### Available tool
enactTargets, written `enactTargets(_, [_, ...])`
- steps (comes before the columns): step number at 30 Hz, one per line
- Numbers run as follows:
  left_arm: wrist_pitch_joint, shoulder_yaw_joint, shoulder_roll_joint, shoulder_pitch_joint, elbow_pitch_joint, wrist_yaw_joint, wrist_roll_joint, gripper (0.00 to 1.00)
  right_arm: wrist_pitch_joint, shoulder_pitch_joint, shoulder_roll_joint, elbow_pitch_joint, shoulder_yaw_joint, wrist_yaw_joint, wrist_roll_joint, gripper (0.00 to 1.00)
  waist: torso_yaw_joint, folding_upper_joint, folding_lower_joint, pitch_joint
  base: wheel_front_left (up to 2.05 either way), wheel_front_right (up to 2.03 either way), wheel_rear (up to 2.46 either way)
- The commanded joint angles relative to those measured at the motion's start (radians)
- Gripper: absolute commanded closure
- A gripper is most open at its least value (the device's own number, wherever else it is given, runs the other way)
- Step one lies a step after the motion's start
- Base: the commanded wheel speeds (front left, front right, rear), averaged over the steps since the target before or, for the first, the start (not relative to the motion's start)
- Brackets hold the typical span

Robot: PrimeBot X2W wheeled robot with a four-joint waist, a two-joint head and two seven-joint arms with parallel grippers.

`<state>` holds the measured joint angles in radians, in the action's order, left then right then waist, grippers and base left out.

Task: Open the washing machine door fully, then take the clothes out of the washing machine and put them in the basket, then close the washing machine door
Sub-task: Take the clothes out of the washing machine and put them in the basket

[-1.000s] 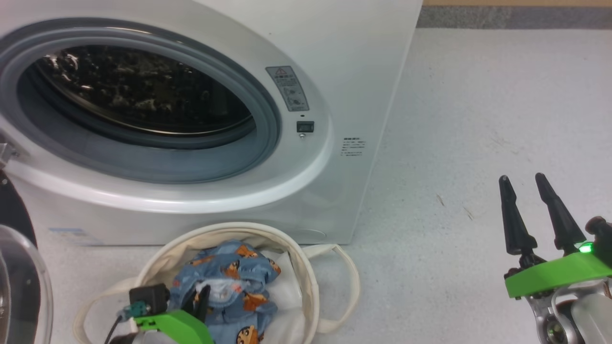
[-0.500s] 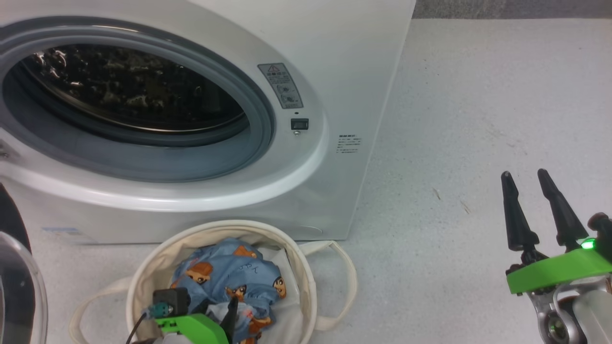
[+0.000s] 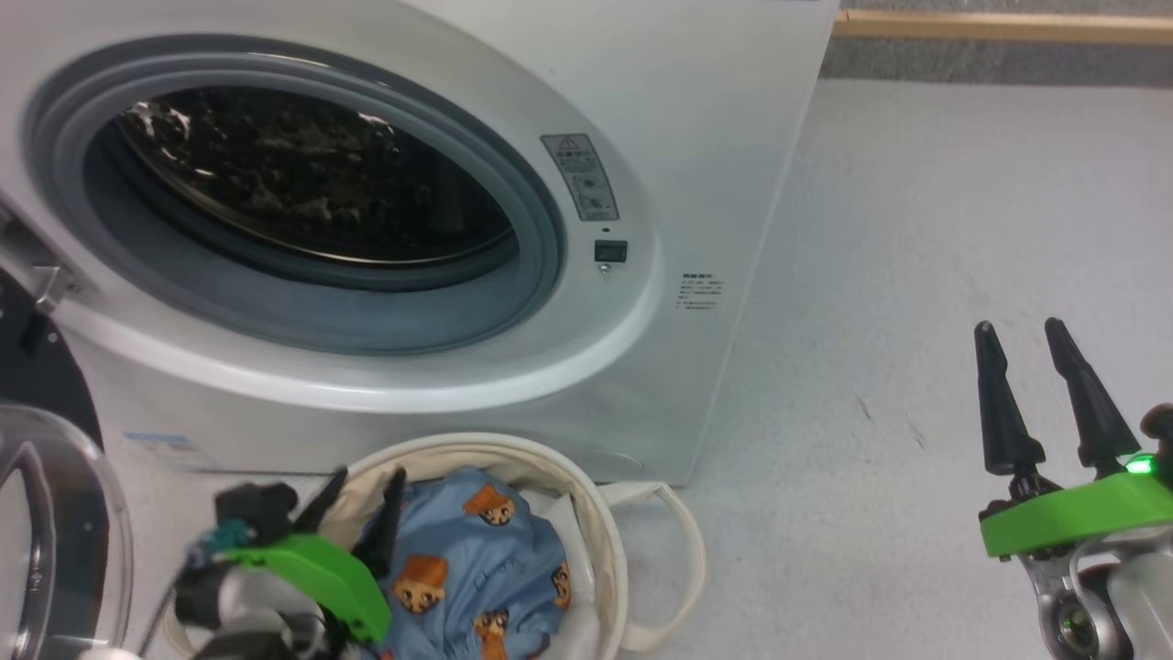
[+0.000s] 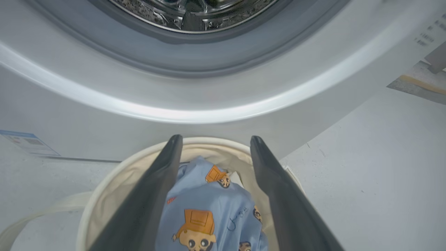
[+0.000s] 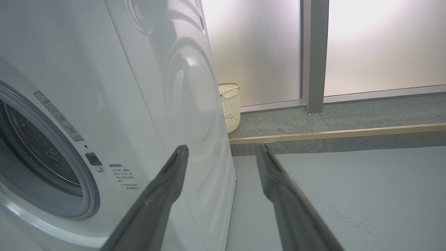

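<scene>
The white washing machine (image 3: 696, 137) stands with its drum (image 3: 302, 174) showing nothing inside. Its door (image 3: 55, 522) is swung out at the lower left, glass bowl and black rim partly cut off by the view's edge. The cream basket (image 3: 513, 451) sits on the floor before the washer, and the blue bear-print clothes (image 3: 476, 550) lie in it. My left gripper (image 3: 368, 481) hovers open over the basket's left rim, nothing between its fingers. In the left wrist view the clothes (image 4: 205, 205) lie below the open left gripper (image 4: 216, 138). My right gripper (image 3: 1019, 330) stands open over bare floor at the right.
Grey floor (image 3: 916, 229) stretches right of the washer. In the right wrist view a wooden strip (image 5: 331, 134) runs along a low step, and a cream plastic laundry basket (image 5: 230, 104) stands beyond the washer's side by frosted panels.
My left gripper has opened, let go of the clothes and lifted out of the basket toward its left rim. The head camera has shifted slightly. The right arm has stayed put.
</scene>
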<state>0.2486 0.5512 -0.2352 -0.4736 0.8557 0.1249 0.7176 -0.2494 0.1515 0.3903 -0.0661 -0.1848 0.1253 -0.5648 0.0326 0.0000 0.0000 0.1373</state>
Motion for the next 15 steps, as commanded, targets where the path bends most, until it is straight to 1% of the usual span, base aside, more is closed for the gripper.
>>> enactTargets(1, [0.012,-0.052,-0.047,-0.031,-0.052,0.006,-0.005,0.00,-0.012,-0.009,0.016,0.027,-0.005,0.005,0.001,0.00,0.010,0.0000,0.0000,-0.015,0.00,0.00,0.00])
enactTargets(7, [0.013,-0.143,-0.112,0.004,-0.273,-0.001,-0.019,0.00,-0.012,-0.015,0.018,0.020,-0.008,0.005,0.000,0.00,0.026,0.0000,0.0000,-0.048,0.00,0.00,0.00])
enactTargets(8, [0.013,-0.143,-0.112,0.004,-0.273,-0.001,-0.019,0.00,-0.012,-0.015,0.018,0.020,-0.008,0.005,0.000,0.00,0.026,0.0000,0.0000,-0.048,0.00,0.00,0.00])
enactTargets(12, [0.013,-0.168,-0.151,0.027,-0.380,-0.013,-0.021,0.00,-0.012,-0.013,0.023,0.017,-0.007,0.005,-0.001,0.00,0.031,0.0000,0.0000,-0.061,0.00,0.00,0.00])
enactTargets(15, [0.013,-0.182,-0.172,0.036,-0.451,-0.029,-0.024,0.00,-0.012,-0.013,0.025,0.013,-0.006,0.005,-0.003,0.00,0.034,0.0000,0.0000,-0.067,0.00,0.00,0.00])
